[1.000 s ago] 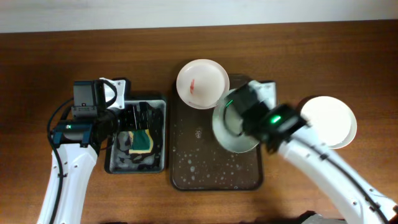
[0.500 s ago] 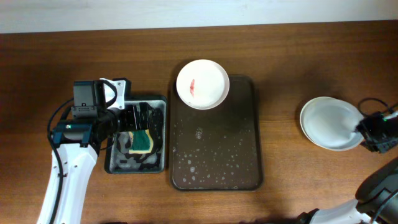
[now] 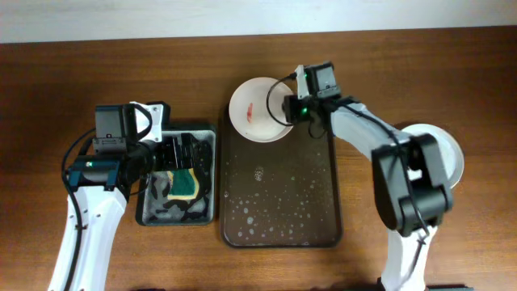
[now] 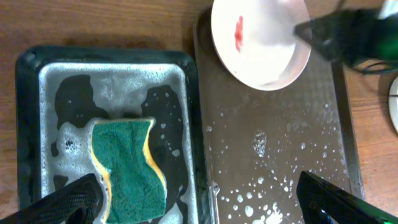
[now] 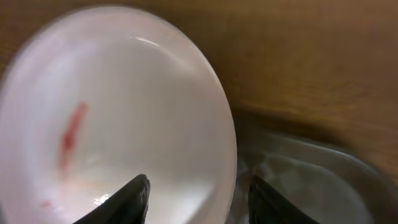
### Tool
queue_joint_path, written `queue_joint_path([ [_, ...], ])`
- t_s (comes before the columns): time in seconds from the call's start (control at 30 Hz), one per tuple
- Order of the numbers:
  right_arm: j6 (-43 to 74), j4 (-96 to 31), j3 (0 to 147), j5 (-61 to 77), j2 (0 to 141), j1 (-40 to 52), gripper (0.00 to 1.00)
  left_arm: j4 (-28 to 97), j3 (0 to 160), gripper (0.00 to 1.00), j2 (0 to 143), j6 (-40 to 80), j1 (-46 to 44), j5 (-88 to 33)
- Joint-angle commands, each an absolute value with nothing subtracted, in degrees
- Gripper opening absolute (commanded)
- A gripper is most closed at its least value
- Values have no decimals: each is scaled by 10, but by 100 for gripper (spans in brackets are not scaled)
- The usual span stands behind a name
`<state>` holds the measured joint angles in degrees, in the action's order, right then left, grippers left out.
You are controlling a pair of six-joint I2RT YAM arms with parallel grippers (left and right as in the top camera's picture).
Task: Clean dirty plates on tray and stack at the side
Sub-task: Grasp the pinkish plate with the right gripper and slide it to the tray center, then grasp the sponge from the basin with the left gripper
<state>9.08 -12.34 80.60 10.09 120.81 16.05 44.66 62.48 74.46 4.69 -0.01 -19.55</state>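
Observation:
A white plate [image 3: 254, 109] with a red smear rests on the far end of the dark brown tray [image 3: 283, 202], overlapping its rim. My right gripper [image 3: 284, 107] is open at the plate's right edge. In the right wrist view one finger hangs over the plate [image 5: 112, 112] and the other over the tray [image 5: 311, 180], so my right gripper [image 5: 199, 199] straddles the rim. White plates [image 3: 448, 149] lie stacked on the table at the right, partly behind my right arm. My left gripper [image 3: 176, 152] is wide open above the sponge [image 3: 186, 182].
A small black tray [image 3: 213, 174] with foamy water holds the green-yellow sponge [image 4: 127, 165], left of the brown tray. The brown tray [image 4: 280, 143] is wet, with soap bubbles. The smeared plate [image 4: 255, 43] and my right gripper's dark body [image 4: 348, 34] show in the left wrist view.
My right arm carried a plate from above the tray to the stack at the right, let it go, then swung back to the smeared plate. The left arm has not moved.

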Motion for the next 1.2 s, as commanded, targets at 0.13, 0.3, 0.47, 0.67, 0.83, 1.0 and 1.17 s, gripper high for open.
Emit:
queue_joint_path([
  [0.13, 117, -229, 811, 84, 1138, 159, 4, 446, 632, 99, 741, 42, 2, -202],
  [0.3, 196, -541, 811, 84, 938, 161, 4, 446, 632, 100, 741, 42, 2, -202],
  [0.47, 365, -474, 615, 110, 941, 181, 4, 446, 632, 100, 741, 42, 2, -202],
  [0.67, 253, -403, 592, 104, 861, 179, 41, 446, 632, 100, 741, 42, 2, -202],
  [0.83, 167, -501, 643, 96, 672, 180, 53, 490, 630, 99, 741, 44, 2, -220],
  [1.0, 167, -528, 643, 97, 679, 180, 53, 522, 588, 100, 785, 52, -34, -113],
  [1.17, 167, -537, 642, 97, 679, 180, 53, 420, 532, 52, 907, 182, -34, -29],
])
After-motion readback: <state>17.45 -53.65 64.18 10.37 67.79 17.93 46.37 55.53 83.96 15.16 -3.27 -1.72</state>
